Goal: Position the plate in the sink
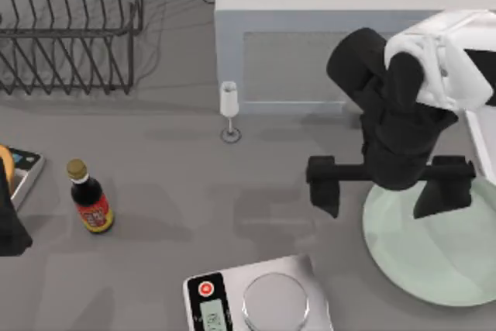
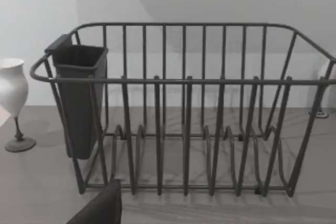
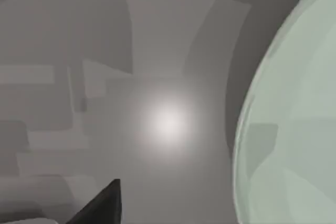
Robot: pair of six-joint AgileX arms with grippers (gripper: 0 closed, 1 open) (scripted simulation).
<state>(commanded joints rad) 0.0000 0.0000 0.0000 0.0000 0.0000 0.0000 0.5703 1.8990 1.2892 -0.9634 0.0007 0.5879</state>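
Mint-green plate (image 1: pixel 434 257) lies lower right on the surface; right gripper (image 1: pixel 387 187), jaws spread wide, should drop squarely over its near rim.

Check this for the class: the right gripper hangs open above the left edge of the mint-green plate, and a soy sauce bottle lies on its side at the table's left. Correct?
Not quite. In the top view the bottle stands upright, cap up, not on its side. The rest holds: the right gripper hangs open above the left edge of the plate.
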